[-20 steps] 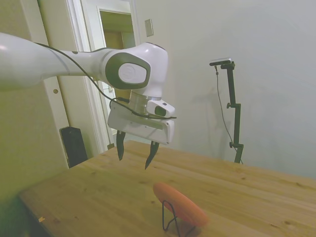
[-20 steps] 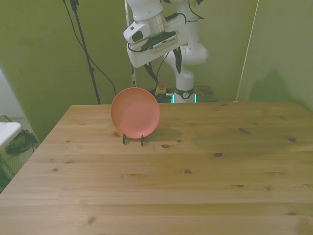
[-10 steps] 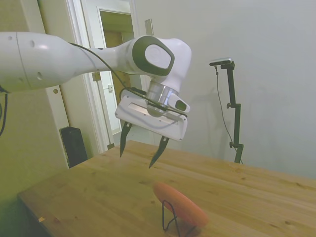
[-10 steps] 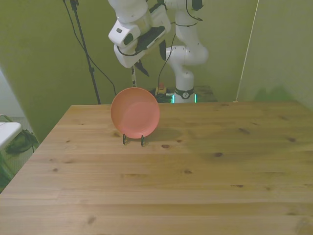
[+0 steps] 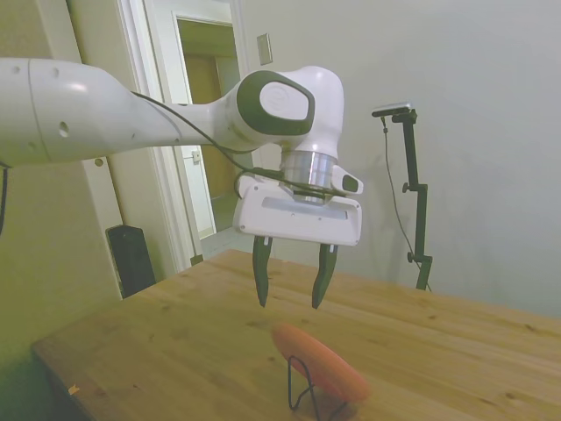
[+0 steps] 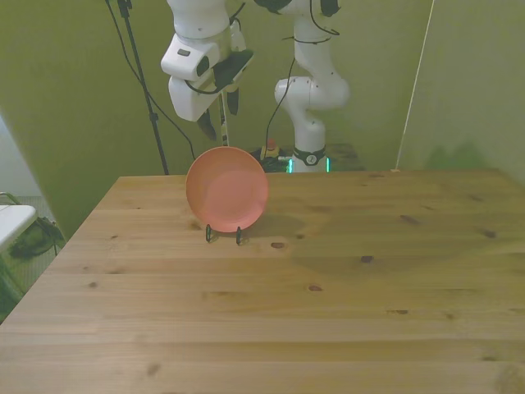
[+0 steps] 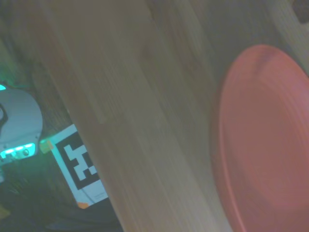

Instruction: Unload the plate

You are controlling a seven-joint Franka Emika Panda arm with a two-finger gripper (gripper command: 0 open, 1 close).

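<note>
Plate [image 6: 226,190]: salmon-pink, standing on edge in black wire rack [image 6: 223,234] on wooden surface [image 6: 328,287] (toward the front view's left). Gripper [image 5: 290,293]: fingers apart, empty, above plate.

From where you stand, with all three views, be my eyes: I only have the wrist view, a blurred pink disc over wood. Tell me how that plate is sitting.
Observer: The plate stands on edge in a thin black wire rack, its face toward the front camera.
Operator: Report the gripper's state.
Observer: The gripper is open and empty, fingers pointing down.
Operator: Say whether it touches the plate.
Observer: No. In the side view it hangs above the plate's top rim, with a clear gap between them.
Operator: Check the table for anything else.
Observer: The table holds only the plate and rack.
</note>
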